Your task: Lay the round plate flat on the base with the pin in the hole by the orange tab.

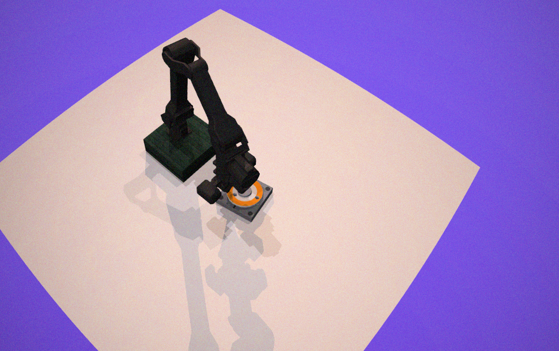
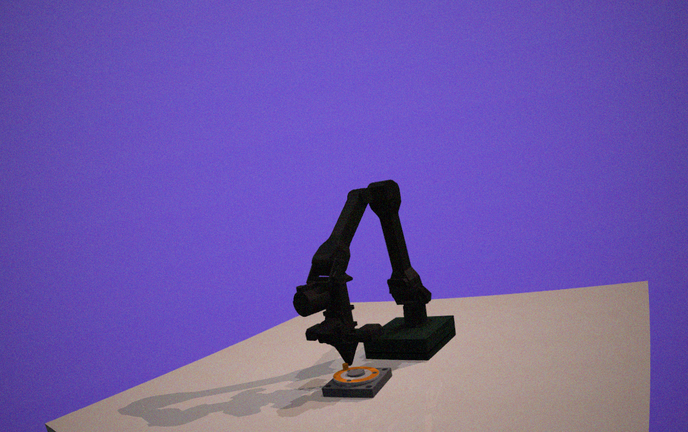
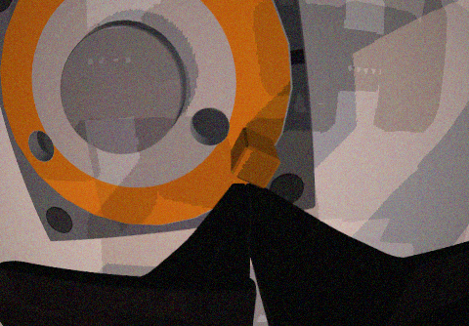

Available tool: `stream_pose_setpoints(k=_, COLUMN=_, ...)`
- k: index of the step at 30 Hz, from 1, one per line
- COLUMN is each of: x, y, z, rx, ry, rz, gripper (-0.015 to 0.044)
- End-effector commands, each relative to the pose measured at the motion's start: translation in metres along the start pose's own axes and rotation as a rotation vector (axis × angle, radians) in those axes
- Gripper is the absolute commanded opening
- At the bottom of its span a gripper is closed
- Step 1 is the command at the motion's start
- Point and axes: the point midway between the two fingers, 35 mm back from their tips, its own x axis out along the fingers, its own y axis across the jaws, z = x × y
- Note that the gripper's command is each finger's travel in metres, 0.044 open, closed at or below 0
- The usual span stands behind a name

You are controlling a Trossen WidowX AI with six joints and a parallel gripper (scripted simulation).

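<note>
Closed hand at the orange tab, round plate around its post

The hand (image 1: pixel 225 189) (image 2: pixel 348 365) (image 3: pixel 244 196) points down with its fingers together and nothing clamped between them. In the wrist view the tips overlap the lower edge of the orange tab (image 2: pixel 345 366) (image 3: pixel 256 162); whether they touch it I cannot tell. The tab stands up from the rim of the round plate (image 1: pixel 260 192) (image 2: pixel 338 375) (image 3: pixel 20 72), which has an orange outer band and a pale inner ring. Beside the tab, on the inward side, is a dark round hole (image 3: pixel 210 127). The pin cannot be made out in it, and whether the plate lies fully flat is too fine to tell.

The plate sits around the wide grey post (image 1: pixel 245 192) (image 2: pixel 355 371) (image 3: pixel 122 87), over the square grey base (image 1: pixel 251 217) (image 2: pixel 354 392) (image 3: pixel 305 170). Dark round holes mark the base's corners, and a short black mark (image 1: pixel 234 206) (image 3: pixel 297 56) lies near one side.

Farther out, the black arm (image 1: pixel 211 96) (image 2: pixel 397 236) bends high at its elbow and runs back to a dark green block (image 1: pixel 183 163) (image 2: pixel 397 346). Block and base rest apart on the same pale surface (image 1: pixel 337 174) (image 2: pixel 550 349) (image 3: pixel 342 194), with grey shadows of the arm spread across it
</note>
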Motion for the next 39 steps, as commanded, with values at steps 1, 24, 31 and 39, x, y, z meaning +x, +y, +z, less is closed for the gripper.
stream_pose_setpoints(k=1, x=-0.002, y=-0.005, z=0.006, rx=-0.002, ry=-0.003, rz=-0.006, gripper=0.0)
stream_pose_setpoints(k=24, x=-0.004, y=-0.012, z=0.024, rx=-0.002, ry=-0.005, rz=-0.006, gripper=0.0)
stream_pose_setpoints(k=31, x=-0.004, y=-0.013, z=0.028, rx=-0.002, ry=-0.005, rz=-0.006, gripper=0.0)
stream_pose_setpoints(k=39, x=-0.037, y=-0.012, z=0.027, rx=-0.002, ry=-0.005, rz=-0.006, gripper=0.0)
